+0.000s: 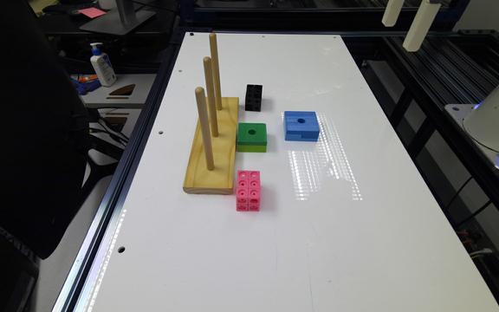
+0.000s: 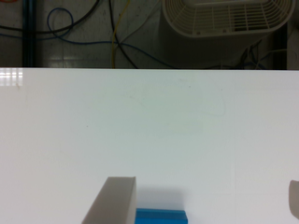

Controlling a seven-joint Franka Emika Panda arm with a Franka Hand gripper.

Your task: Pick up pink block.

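Up high, the gripper point(image 1: 407, 19) hangs above the far end of the white table point(image 1: 362, 242), its two pale fingers point(image 1: 420, 24) spread wide apart with nothing between them. In the wrist view one finger point(image 2: 114, 200) stands near the blue block point(image 2: 161, 217) and the other sits way off at the frame's edge, so the jaws are fully parted and touch nothing.

Down on the table, take the wooden peg board point(image 1: 212, 149) as the landmark: three upright dowels rise from its base. The pink block point(image 1: 248, 190) rests flat on the table just beside the board's near corner, on the exterior view's right of it, well apart from the gripper. The green block point(image 1: 251, 136) sits just beside the board's long edge, farther back, with the blue one beyond it to the exterior view's right. The black cube block point(image 1: 254, 97) stands near the board's far end.

Around the room: a lotion bottle point(image 1: 102, 65) sits on a side desk past the board, and cables and a white basket point(image 2: 224, 18) lie on the floor past the table's edge.
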